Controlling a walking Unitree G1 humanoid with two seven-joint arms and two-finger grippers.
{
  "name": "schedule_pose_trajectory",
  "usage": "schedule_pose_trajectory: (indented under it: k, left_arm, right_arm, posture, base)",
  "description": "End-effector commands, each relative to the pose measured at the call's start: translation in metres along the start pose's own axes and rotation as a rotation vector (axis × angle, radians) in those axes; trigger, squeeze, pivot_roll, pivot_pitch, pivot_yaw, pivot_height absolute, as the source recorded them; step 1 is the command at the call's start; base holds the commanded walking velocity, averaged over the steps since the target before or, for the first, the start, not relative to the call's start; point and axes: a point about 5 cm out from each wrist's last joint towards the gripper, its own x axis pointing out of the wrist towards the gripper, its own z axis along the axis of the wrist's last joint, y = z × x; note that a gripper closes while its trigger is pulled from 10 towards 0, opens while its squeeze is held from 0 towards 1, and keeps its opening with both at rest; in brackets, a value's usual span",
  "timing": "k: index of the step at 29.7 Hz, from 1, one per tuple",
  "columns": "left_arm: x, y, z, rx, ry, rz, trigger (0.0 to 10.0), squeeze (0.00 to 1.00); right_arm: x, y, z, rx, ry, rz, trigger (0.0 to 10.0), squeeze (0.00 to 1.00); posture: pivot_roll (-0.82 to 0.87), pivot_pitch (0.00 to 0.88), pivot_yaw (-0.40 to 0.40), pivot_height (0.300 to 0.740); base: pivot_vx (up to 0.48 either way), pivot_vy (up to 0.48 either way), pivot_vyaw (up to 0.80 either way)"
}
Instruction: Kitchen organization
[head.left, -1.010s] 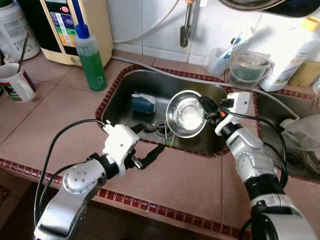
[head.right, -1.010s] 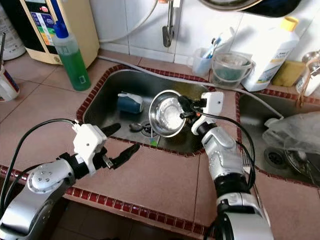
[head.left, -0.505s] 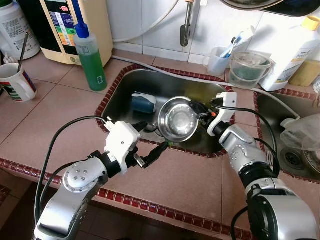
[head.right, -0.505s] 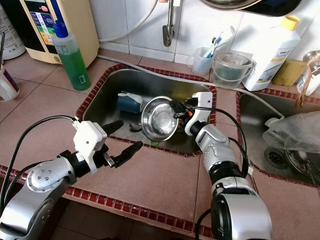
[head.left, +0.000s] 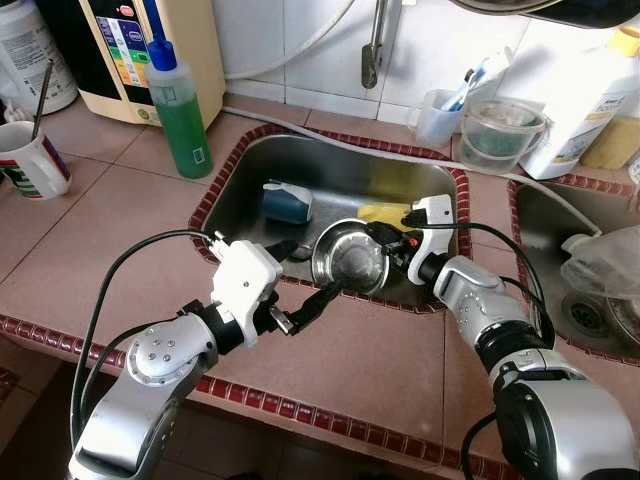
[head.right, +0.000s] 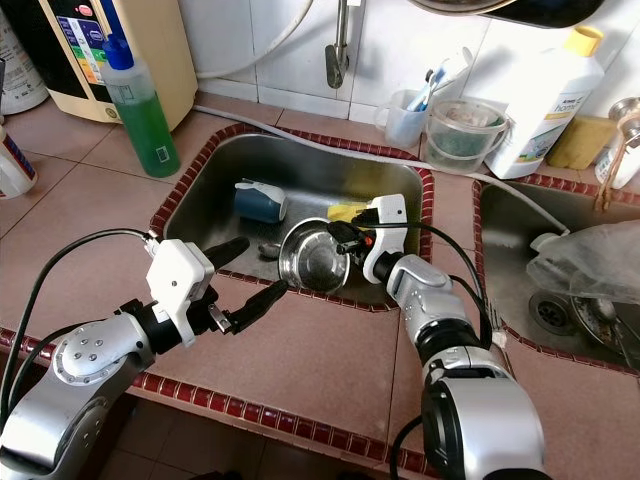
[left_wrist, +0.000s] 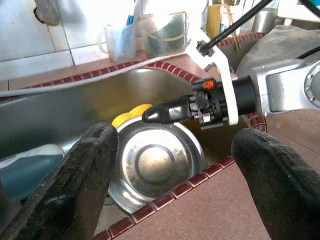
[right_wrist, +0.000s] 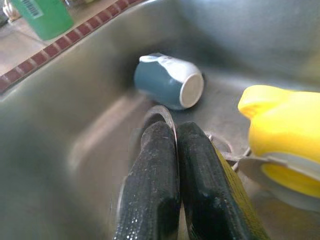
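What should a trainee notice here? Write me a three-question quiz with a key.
1. True or false: the right gripper pinches the steel bowl by its rim.
2. The blue mug in the sink: A) lies on its side, B) stands upright, C) sits inside the bowl.
3. Fill in: the left gripper has its fingers ____.
Key: 1 true; 2 A; 3 open.

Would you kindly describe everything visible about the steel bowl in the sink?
The steel bowl is small, round and shiny, of polished metal, with a thin rim and a flat round base. It is tilted on edge against the sink's near wall. The right tool is pinched shut on its rim. A yellow object lies just behind it.
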Motion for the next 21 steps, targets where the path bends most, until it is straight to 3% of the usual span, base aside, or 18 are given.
schedule_pose_trajectory:
  k: [1,10,21]
  left_arm:
    - [0.0,-0.003,0.003,0.004,-0.006,-0.009,10.0,0.0]
    - [0.001,-0.002,0.004,0.002,-0.009,-0.012,10.0,0.0]
    - [0.002,0.009,-0.002,0.016,0.012,0.07,10.0,0.0]
  right_arm:
    - [0.001,0.001,0.004,-0.026,0.003,0.019,10.0,1.0]
    - [0.002,-0.001,0.013,-0.035,-0.019,0.019,10.0,1.0]
    - [0.002,-0.002,0.038,-0.071,-0.196,-0.031,10.0,1.0]
  posture:
    - [-0.02,0.145,-0.049,0.74]
    - [-0.02,0.147,-0.044,0.74]
    - [-0.01,0.129,-0.047,0.74]
  base:
    - [0.0,0.0,0.0]
    - [0.0,0.0,0.0]
    - [0.0,0.0,0.0]
